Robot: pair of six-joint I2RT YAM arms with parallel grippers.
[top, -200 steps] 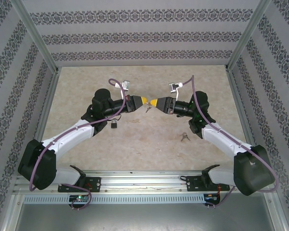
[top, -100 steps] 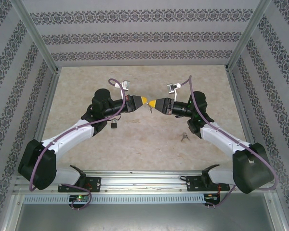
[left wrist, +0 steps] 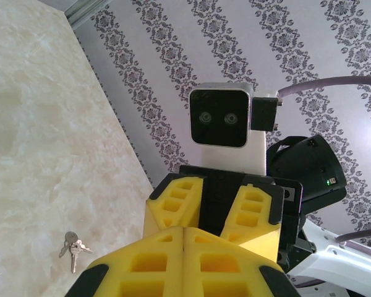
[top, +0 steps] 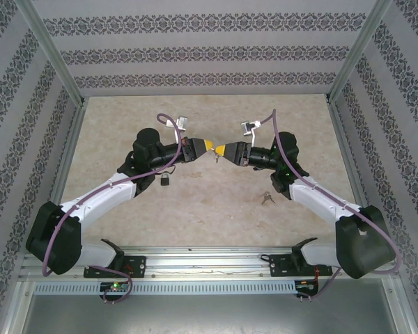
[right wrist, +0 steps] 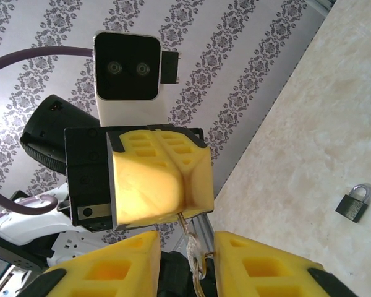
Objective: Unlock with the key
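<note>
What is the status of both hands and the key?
Left hand shut on key, raised. Right hand open around the key. Padlock lies on table, apart.

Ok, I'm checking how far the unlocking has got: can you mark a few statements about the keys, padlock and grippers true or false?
1. The small dark padlock with a silver shackle lies on the beige marbled table, in no gripper. True.
2. The left gripper is open. False: it is shut on a small silver key.
3. A bunch of silver keys lies on the table too. True.
4. The held key is already in the padlock. False: it hangs in the air between the two grippers, apart from the padlock.
5. The right gripper grips the padlock. False: it is open, facing the left gripper, with the key between its fingers.
</note>
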